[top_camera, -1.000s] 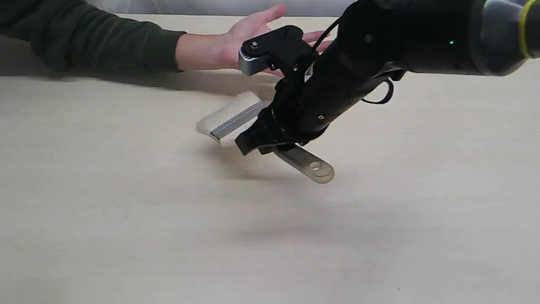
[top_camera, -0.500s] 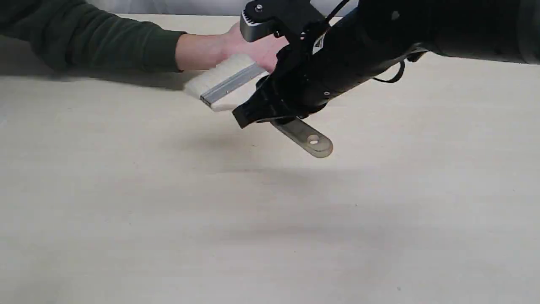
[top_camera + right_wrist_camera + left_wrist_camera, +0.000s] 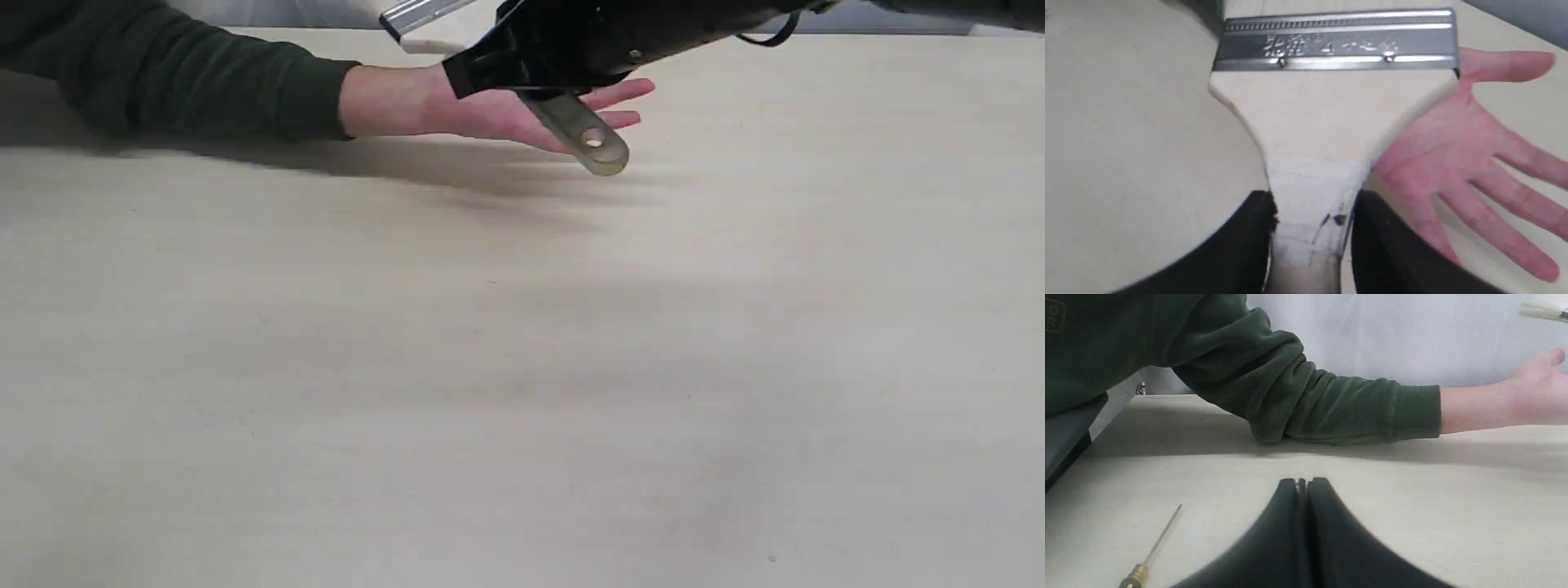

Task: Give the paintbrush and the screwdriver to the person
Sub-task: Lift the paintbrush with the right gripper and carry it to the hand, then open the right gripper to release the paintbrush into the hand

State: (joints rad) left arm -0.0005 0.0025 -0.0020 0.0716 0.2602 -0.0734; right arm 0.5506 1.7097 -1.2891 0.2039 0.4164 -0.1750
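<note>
Right pincer [image 3: 1312, 206] grips the paintbrush [image 3: 1331, 110] by its handle, in the air above the person's open hand [image 3: 1453, 155], not yet let go. Left pincer [image 3: 1302, 484] is pressed together, empty; the screwdriver [image 3: 1149, 555] lies untouched on the bench [image 3: 490, 367] beside it. Neither tool is handed over.

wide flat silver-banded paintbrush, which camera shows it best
Right wrist view: the wide flat wooden paintbrush fills it, held by the right gripper. Exterior view shows only band corner and handle end; left wrist view only bristle tips.
</note>
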